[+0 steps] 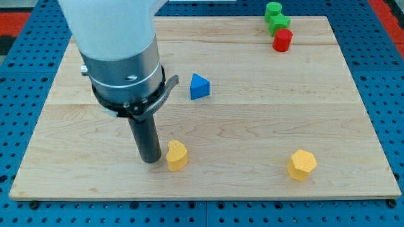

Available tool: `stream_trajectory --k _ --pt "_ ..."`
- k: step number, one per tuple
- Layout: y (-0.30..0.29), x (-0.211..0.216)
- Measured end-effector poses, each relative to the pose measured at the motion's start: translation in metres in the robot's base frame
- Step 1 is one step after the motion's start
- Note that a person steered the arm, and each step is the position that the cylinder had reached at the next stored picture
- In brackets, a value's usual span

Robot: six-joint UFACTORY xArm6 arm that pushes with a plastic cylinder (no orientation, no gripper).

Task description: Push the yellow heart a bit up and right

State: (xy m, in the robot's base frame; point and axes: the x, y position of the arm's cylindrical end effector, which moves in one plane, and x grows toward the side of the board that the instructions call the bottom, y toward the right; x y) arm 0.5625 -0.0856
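The yellow heart point(177, 155) lies on the wooden board point(252, 126) near the view's bottom, left of centre. My tip point(150, 160) rests on the board just left of the heart, very close to its left side or touching it. The dark rod rises from there to the arm's grey and white body at the view's upper left.
A yellow hexagon block point(302, 165) lies at the bottom right. A blue triangle block point(199, 86) lies above the heart, near the middle. A red cylinder point(282, 40) and two green blocks point(276, 17) sit together at the top right edge.
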Motion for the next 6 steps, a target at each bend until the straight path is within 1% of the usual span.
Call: stream_trajectory --k 1,2,3,4,5,6 --pt "0.000 0.016" --pt "0.020 0.021" --pt "0.023 -0.014" --pt "0.050 -0.027" --pt "0.085 -0.026" --pt "0.069 -0.012"
